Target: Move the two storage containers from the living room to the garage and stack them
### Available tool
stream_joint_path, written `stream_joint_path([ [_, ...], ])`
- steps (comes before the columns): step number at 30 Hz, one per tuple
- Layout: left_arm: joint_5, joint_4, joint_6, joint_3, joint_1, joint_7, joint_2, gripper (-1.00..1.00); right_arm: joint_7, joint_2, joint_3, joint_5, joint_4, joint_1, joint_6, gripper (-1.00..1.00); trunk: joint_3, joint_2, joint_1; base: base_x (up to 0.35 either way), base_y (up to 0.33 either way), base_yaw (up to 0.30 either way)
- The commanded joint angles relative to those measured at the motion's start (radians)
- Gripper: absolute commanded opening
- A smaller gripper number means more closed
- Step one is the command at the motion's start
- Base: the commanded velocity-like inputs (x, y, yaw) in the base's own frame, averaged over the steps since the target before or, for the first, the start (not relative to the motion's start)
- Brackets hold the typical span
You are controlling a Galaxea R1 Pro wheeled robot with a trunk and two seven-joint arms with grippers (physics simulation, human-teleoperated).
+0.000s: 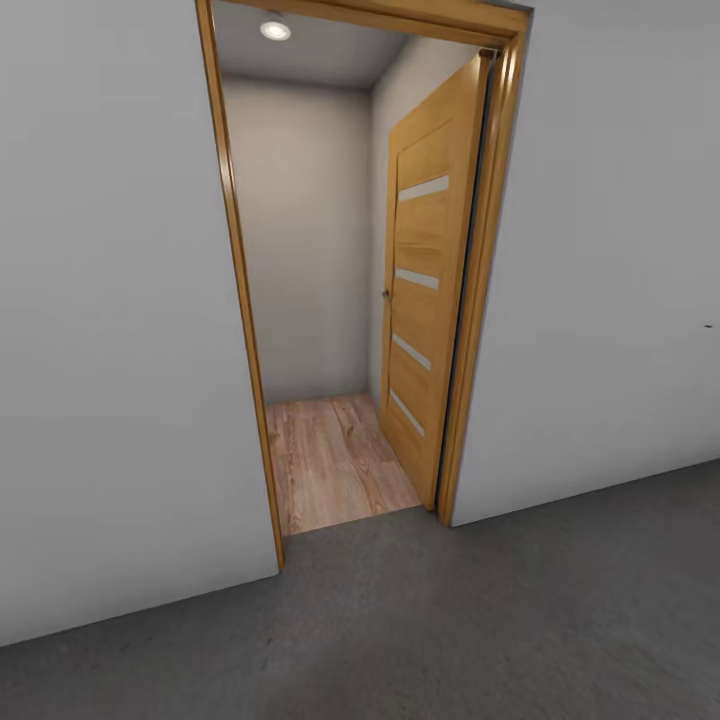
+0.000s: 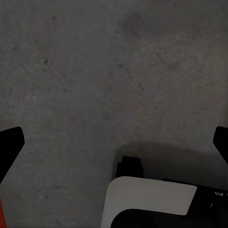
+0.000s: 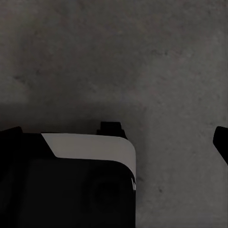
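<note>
Beyond grey floor point(image 1: 450, 620), wood-panelled door point(image 1: 425, 290) stands open.

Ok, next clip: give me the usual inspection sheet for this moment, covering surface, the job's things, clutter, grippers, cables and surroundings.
Surface: dark grey mottled floor under the robot; light wood-plank flooring starts past the doorway.
Job's things: nothing identifiable as a container; a thin red-orange sliver sits at the edge of the left wrist view, too little to name.
Clutter: nothing seen.
Grippers: left gripper open, fingers wide apart over bare floor; right gripper also looks open, nothing between the fingers.
Cables: nothing seen.
Surroundings: plain white wall with a wood-framed doorway, wood-panelled door swung open inward, recessed ceiling light lit beyond it; part of the robot's base below the wrists.
</note>
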Motion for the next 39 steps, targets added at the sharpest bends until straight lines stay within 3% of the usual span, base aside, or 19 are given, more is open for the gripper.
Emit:
stream_joint_path([
  [1,0.009,0.0,0.004,-0.002,-0.001,0.002,0.0,1.0,-0.001,0.001,0.008,-0.009,0.003,-0.001,-0.005,1.0,-0.001,-0.001,0.0,0.0,0.0,0.0],
  [15,0.009,-0.001,0.004,-0.002,-0.001,0.002,0.0,1.0,-0.001,0.0,0.008,-0.011,0.002,-0.001,-0.006,1.0,-0.001,-0.001,0.0,0.0,0.0,-0.021],
  [39,0.009,-0.001,0.004,-0.002,-0.001,0.002,0.0,1.0,-0.001,0.005,0.008,-0.014,0.003,-0.001,-0.005,1.0,-0.001,-0.001,0.0,0.0,0.0,-0.237],
])
